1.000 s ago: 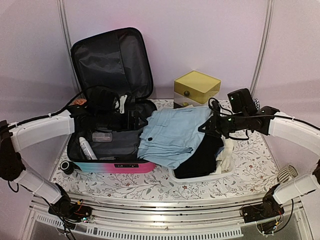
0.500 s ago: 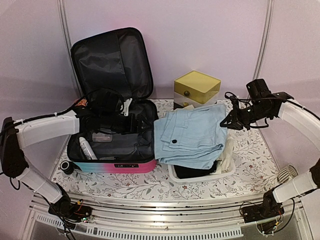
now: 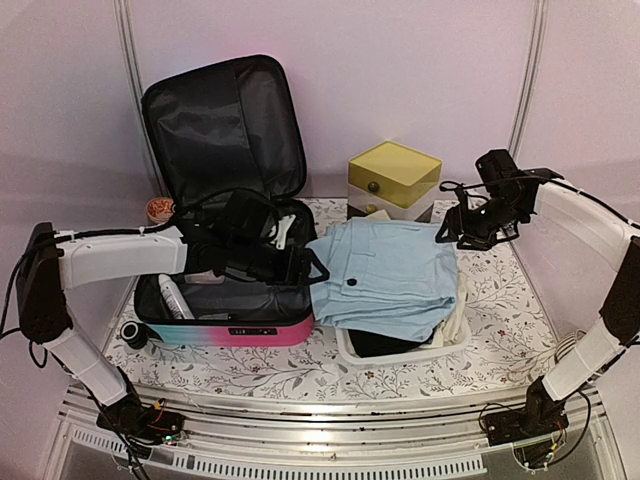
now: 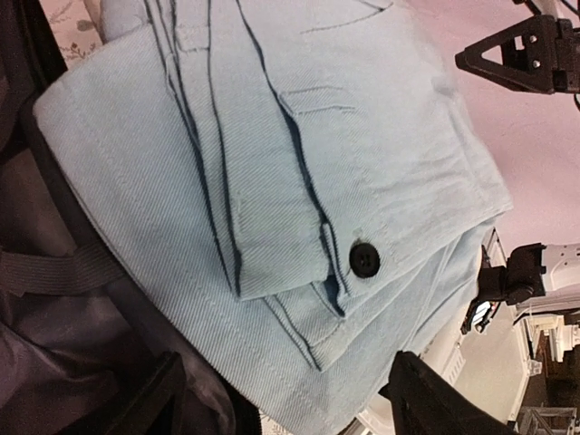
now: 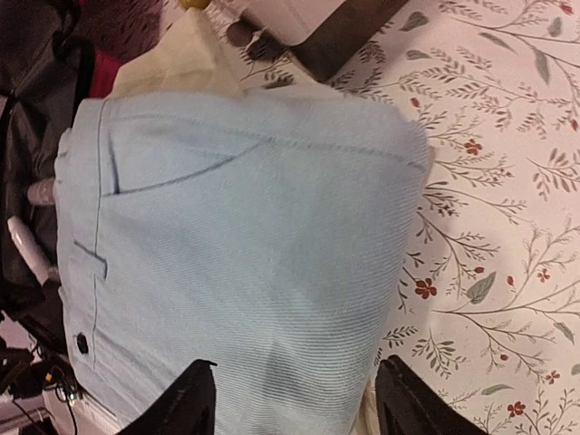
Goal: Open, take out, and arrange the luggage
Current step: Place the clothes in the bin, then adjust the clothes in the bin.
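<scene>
both sets of jaws spread, empty. luggage (image 3: 235,325) open at left, lid up, bits inside; left gripper (image 3: 305,268) hovers at its right edge. folded trousers (image 3: 390,280) on basket (image 3: 400,357); right gripper (image 3: 450,234) above far corner, prob. clear of cloth. next pick: right gripper grips trousers' right edge.

Top camera overlooks luggage (image 3: 225,130); wrist cameras closely share the trousers (image 4: 272,163).

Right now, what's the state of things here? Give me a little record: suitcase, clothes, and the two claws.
luggage: open, lid standing upright
light blue trousers: folded, lying on the white basket
left gripper: open, at the luggage's right edge, beside the trousers
right gripper: open, empty, above the trousers' far right corner
drawer box: behind the basket
</scene>
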